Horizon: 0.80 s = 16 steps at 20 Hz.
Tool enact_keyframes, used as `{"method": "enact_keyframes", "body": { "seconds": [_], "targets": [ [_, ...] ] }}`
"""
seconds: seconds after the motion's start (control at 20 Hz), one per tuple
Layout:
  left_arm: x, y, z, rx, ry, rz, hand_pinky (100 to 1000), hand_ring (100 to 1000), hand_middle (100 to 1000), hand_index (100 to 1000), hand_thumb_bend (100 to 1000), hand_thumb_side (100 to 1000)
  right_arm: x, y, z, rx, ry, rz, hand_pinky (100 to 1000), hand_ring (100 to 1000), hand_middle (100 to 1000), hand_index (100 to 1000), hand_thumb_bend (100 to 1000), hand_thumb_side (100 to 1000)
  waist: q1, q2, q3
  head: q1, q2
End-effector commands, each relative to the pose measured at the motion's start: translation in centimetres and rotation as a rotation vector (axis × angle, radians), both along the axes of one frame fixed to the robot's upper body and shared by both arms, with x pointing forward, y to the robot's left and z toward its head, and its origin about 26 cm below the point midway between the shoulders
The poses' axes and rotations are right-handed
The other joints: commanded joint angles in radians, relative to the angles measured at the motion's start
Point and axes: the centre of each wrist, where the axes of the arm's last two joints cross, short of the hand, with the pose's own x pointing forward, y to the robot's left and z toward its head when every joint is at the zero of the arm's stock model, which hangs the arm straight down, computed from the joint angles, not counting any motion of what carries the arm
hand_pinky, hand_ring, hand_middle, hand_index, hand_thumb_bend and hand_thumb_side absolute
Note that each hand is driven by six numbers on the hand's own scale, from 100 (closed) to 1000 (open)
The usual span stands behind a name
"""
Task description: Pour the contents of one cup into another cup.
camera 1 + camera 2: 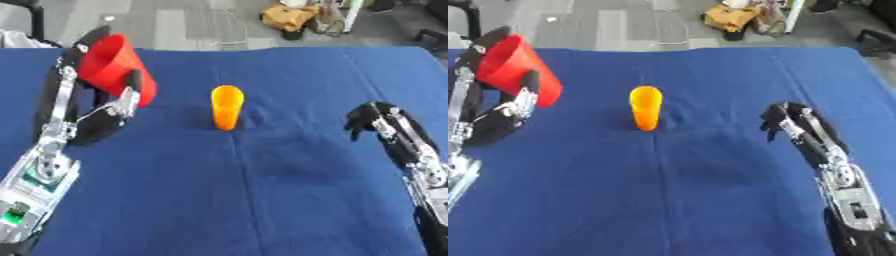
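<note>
Red cup (116,67) tilted in left hand (105,112) fingers, orange cup (227,107) upright on blue cloth (262,190), right hand (785,120) fingers curled, empty.

No text, label, brand, number or sign could be read anywhere in either view.
</note>
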Motion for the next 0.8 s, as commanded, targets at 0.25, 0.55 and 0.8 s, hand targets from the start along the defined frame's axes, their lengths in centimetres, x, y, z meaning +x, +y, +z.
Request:
{"method": "enact_keyframes", "body": {
  "seconds": [0.25, 0.55, 0.8],
  "targets": [
    [-3.1, 1.0, 3.2, 0.176, -0.106, -0.064, 171, 248, 515, 944, 100, 264, 2.0, -2.0, 1.3, -0.133, -0.037, -0.013, 363, 608, 427, 762, 495, 689, 0.012, -0.027, 0.034, -0.028, 0.009],
    [-3.2, 0.8, 3.2, 0.228, -0.138, -0.147, 171, 248, 520, 946, 100, 239, 3.3, -2.2, 1.6, -0.196, -0.07, -0.013, 430, 724, 544, 875, 606, 619, 0.021, -0.029, 0.077, -0.056, 0.008],
    [-3.3, -0.1, 3.0, 0.233, -0.145, -0.218, 170, 247, 520, 947, 100, 257, 4.2, -2.4, 1.7, -0.237, -0.091, -0.021, 453, 746, 574, 889, 626, 607, 0.026, -0.025, 0.116, -0.076, 0.004]
  ]
}}
